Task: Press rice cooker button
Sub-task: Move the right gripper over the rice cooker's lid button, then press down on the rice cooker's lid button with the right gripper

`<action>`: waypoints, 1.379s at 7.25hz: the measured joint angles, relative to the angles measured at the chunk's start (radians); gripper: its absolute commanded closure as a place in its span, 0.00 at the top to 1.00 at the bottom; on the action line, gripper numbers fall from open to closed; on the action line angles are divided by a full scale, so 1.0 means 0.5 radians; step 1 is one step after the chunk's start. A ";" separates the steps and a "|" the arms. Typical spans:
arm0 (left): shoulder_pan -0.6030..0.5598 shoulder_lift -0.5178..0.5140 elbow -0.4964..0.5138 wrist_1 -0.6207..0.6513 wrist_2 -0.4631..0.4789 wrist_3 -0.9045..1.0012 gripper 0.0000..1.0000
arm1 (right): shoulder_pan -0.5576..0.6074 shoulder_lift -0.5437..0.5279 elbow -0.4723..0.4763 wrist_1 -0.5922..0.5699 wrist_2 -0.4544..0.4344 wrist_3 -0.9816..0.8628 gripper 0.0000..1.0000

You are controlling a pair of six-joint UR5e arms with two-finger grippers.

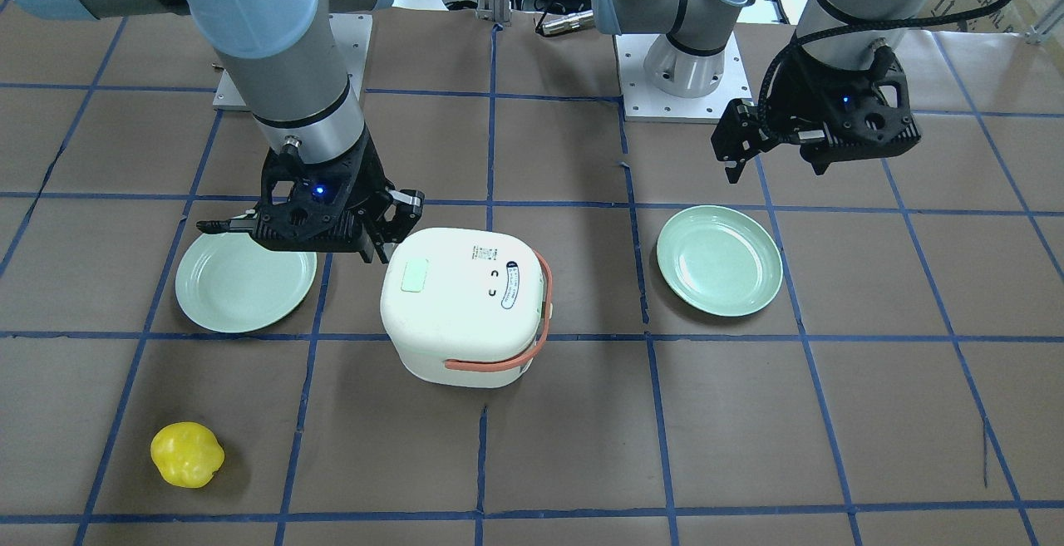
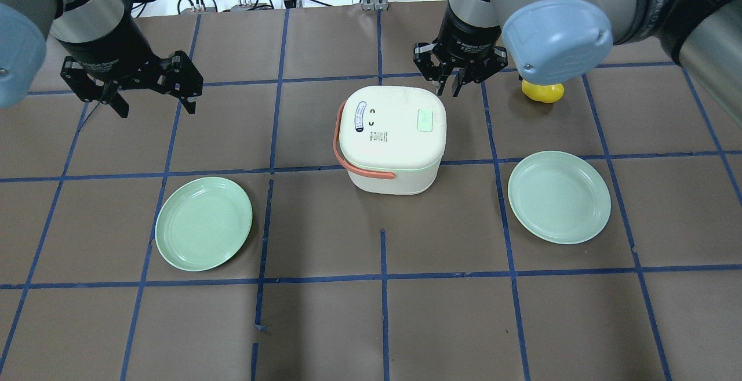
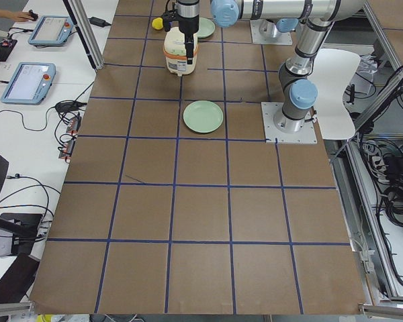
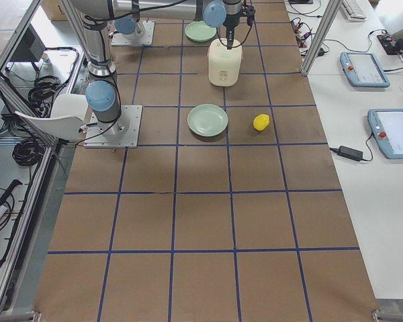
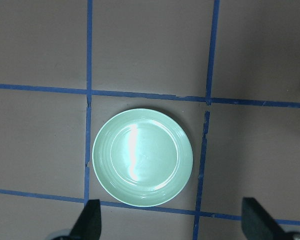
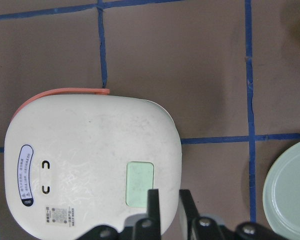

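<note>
Brown counter [image 2: 371, 323], gridded with blue tape, carries everything. A white rice cooker [image 2: 394, 131] sits under the right end effector [image 2: 449, 85], whose fingers are drawn close with a narrow gap between them. One green plate [image 2: 204, 223] lies beneath the left end effector [image 2: 156, 105], which is spread wide. A second plate [image 2: 559, 196] lies near the right one. The cooker's pale green button [image 2: 426, 120] sits just beside the right fingertips.

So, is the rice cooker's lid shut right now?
Shut: the lid sits flush on the body, with no gap showing in either table view.
</note>
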 measured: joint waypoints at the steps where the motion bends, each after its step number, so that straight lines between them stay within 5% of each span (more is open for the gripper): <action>1: 0.000 0.000 0.000 0.000 0.000 0.000 1.00 | 0.003 0.025 0.000 -0.006 0.003 0.002 0.11; 10: 0.000 0.000 0.000 0.001 0.001 0.000 1.00 | 0.079 0.180 0.033 -0.151 0.006 0.013 0.11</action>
